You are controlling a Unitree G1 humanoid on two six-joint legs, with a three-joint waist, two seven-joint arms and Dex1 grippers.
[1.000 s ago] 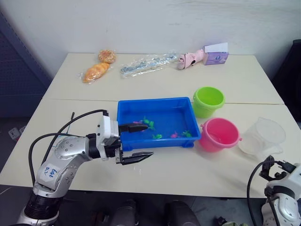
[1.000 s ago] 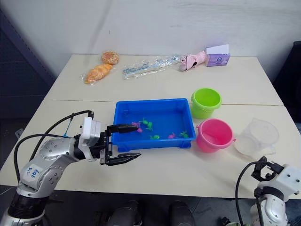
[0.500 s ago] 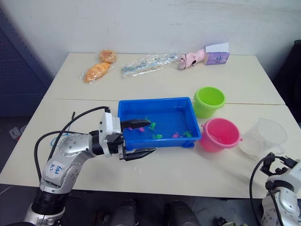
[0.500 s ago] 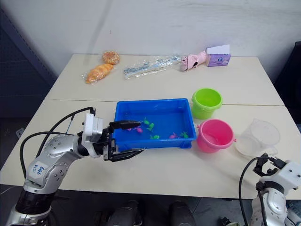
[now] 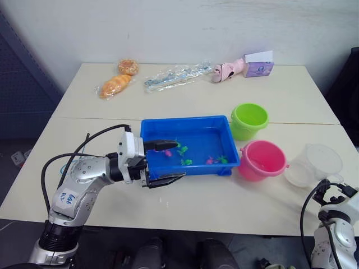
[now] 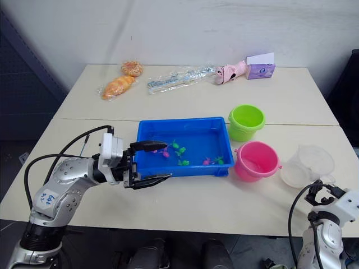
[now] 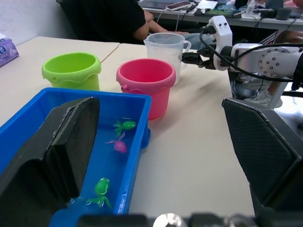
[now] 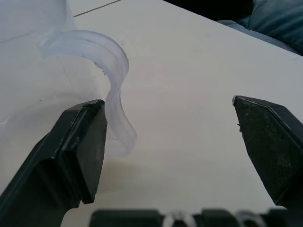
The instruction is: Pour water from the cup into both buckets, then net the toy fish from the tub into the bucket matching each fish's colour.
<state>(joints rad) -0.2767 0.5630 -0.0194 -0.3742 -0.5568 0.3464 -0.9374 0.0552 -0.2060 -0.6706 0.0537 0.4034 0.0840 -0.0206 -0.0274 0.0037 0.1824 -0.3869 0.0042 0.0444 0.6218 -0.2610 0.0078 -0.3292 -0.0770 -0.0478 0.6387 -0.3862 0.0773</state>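
Tub (image 5: 193, 128) rim between spread left gripper (image 5: 165, 161)

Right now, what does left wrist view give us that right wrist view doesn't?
Left wrist view alone: the tub with green and pink toy fish in water, the green bucket, the pink bucket, the open left gripper with one finger over the tub and one outside its near wall, and a seated person beyond the table.
Right wrist view alone: the cup's handle up close, beside one finger of the open right gripper.
Shared: the cup and the table.
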